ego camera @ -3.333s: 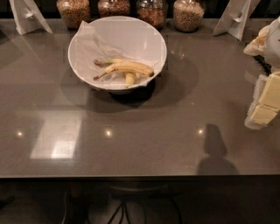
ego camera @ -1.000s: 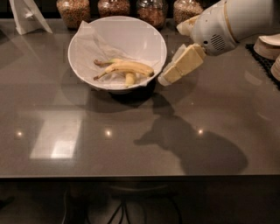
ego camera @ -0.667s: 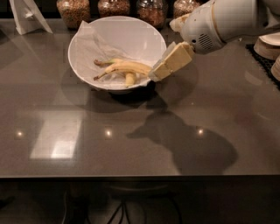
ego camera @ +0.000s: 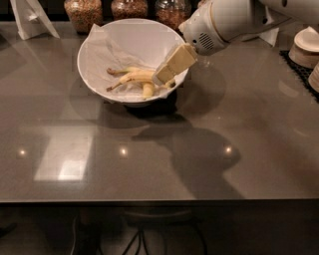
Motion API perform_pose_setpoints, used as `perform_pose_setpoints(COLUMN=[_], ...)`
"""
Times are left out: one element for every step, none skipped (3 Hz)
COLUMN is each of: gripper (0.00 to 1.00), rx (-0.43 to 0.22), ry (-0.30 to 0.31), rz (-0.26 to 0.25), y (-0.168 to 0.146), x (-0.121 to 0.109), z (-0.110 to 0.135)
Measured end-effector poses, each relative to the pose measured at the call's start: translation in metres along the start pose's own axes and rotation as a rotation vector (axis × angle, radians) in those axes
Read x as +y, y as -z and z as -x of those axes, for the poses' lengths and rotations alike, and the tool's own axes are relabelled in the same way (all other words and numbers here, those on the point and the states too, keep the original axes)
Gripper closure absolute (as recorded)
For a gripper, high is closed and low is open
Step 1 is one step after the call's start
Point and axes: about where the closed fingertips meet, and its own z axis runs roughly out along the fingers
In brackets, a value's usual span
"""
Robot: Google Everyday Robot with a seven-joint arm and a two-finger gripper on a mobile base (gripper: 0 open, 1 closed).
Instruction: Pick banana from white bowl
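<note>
The white bowl (ego camera: 94, 47) stands on the dark grey counter at the back left, lined with crumpled white paper. Yellow bananas with brown tips lie in its bottom. My gripper (ego camera: 167, 74) comes in from the upper right on a white arm (ego camera: 227, 20). Its cream fingers (ego camera: 175, 62) reach down over the bowl's right rim, with the tips right at the bananas' right end.
Four glass jars of grains (ego camera: 83, 12) line the back edge behind the bowl. A white stand (ego camera: 30, 17) is at the back left. Stacked pale dishes (ego camera: 305, 47) sit on a black mat at the right edge. The counter's front edge runs across the lower frame.
The arm has swung in from the right edge and moved left. The gripper has moved across to the bowl's right rim, at about the same height.
</note>
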Motion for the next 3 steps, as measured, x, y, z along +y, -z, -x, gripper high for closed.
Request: perform_pose_setpoints(gripper=[0.0,0.0,0.09], rx=[0.041,0.067,0.092], ry=[-0.022,-0.037,-0.052], rz=[0.028,0.056,0.097], y=[-0.026,-0.045,-0.065], x=[-0.002,-0.002,0.005], z=[0.001,0.0,-0.004])
